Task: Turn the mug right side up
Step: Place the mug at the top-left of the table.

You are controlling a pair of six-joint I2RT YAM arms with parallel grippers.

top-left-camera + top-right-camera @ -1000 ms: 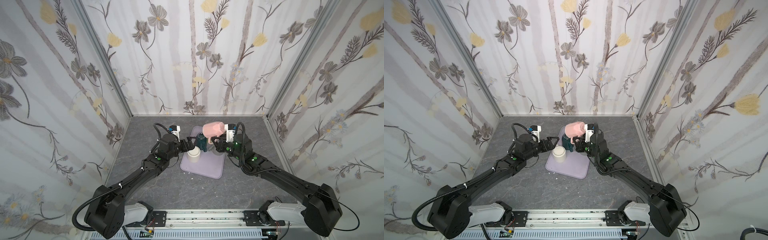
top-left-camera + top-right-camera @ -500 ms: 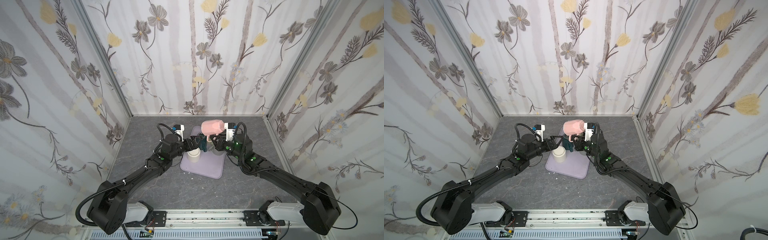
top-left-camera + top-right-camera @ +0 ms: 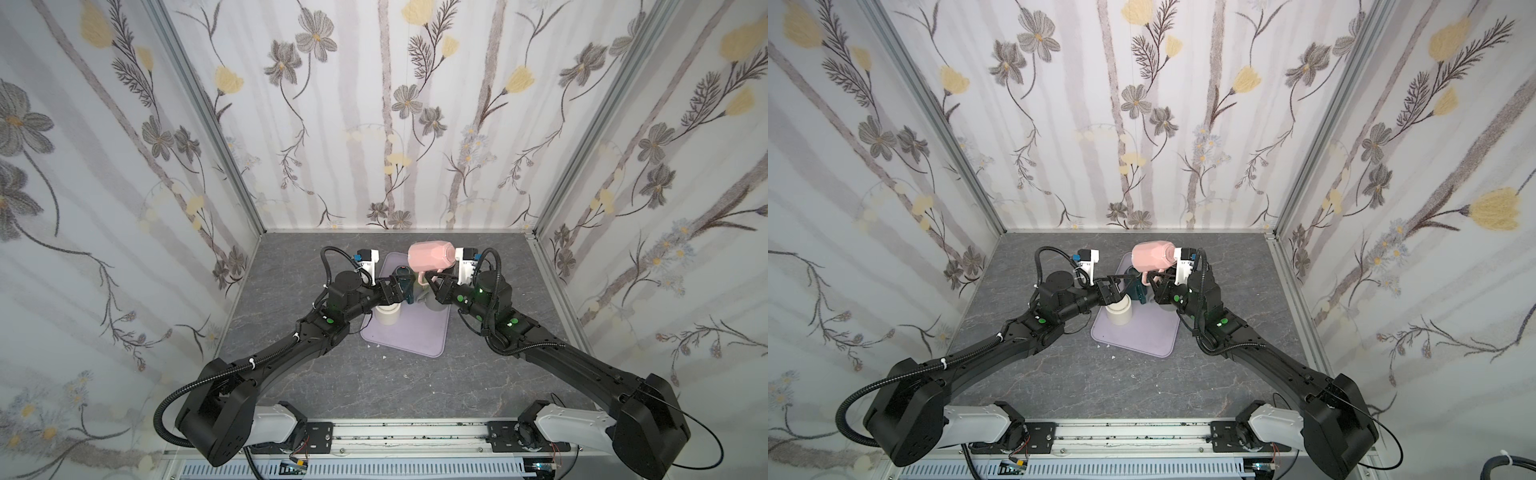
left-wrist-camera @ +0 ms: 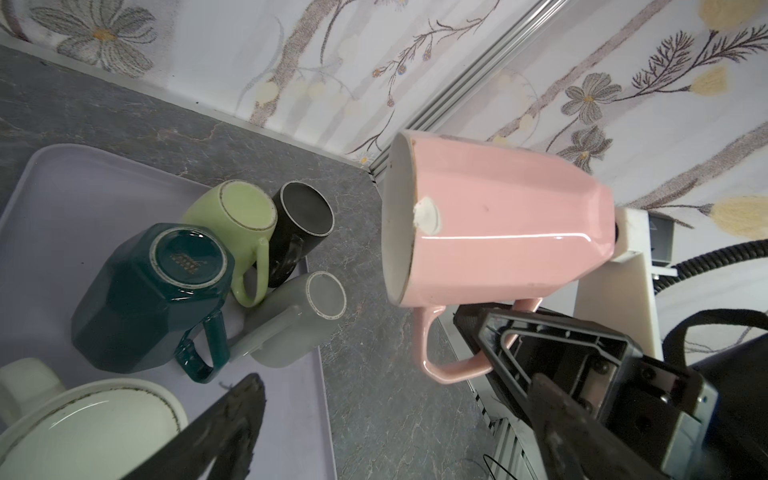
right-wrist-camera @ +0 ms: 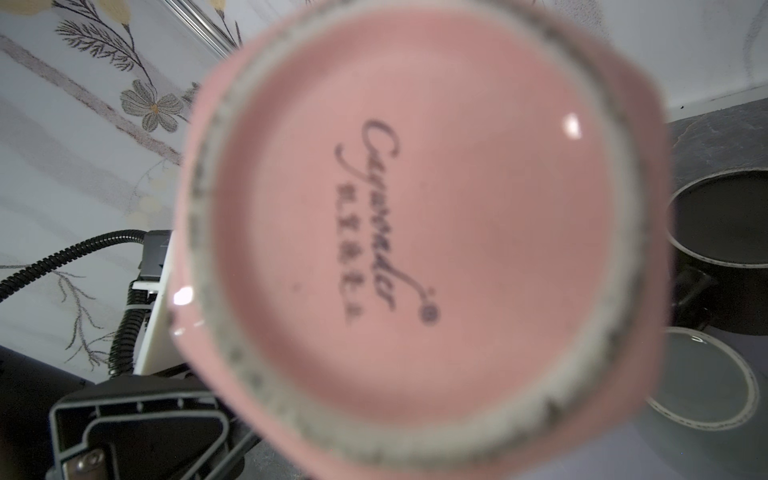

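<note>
Near the far end of the lavender tray, the pink mug hangs in the air on its side. The right gripper is pinched narrowly on its handle. The left gripper gapes wide, holding nothing.

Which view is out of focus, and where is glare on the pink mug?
Right wrist view: the pink faceted ceramic mug fills the frame, base lettering blurred, small bright glints near its edge; left wrist view: sharp, a thin highlight streak along its side; both top views: evenly lit and sharp.
</note>
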